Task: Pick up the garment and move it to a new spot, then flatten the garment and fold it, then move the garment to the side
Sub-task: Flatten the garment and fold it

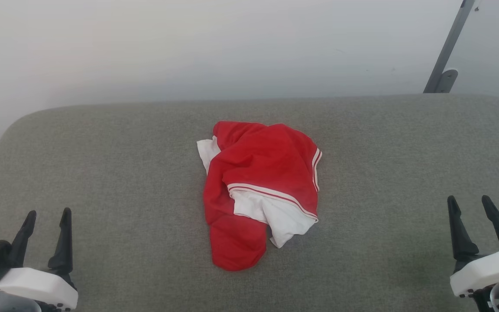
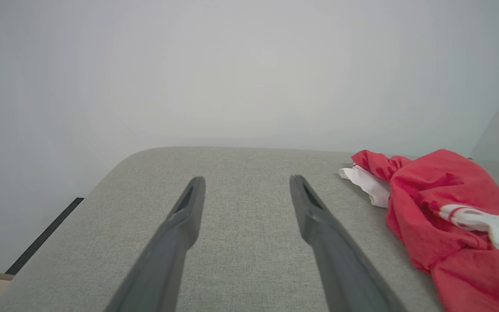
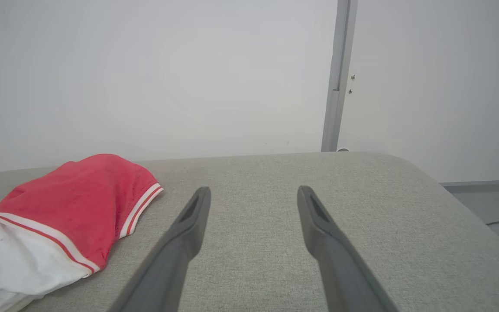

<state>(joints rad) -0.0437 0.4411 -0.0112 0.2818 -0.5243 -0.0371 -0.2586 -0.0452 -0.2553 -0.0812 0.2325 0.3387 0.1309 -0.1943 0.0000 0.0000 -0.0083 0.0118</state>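
Observation:
The garment (image 1: 258, 190), a red T-shirt with white sleeves and red-white stripe trim, lies crumpled in a heap at the middle of the grey padded surface (image 1: 124, 173). Its chest letters are hidden in the folds. My left gripper (image 1: 48, 214) rests open at the lower left, well apart from the heap. My right gripper (image 1: 470, 201) rests open at the lower right, likewise apart. The left wrist view has the garment (image 2: 440, 203) to the right of the left gripper (image 2: 246, 182). In the right wrist view the garment (image 3: 72, 203) lies left of the right gripper (image 3: 253, 191).
A pale wall rises behind the padded surface. A grey metal post (image 1: 448, 47) leans at the back right, beyond the surface's far edge. The surface has rounded corners at the back left (image 1: 20, 125) and back right.

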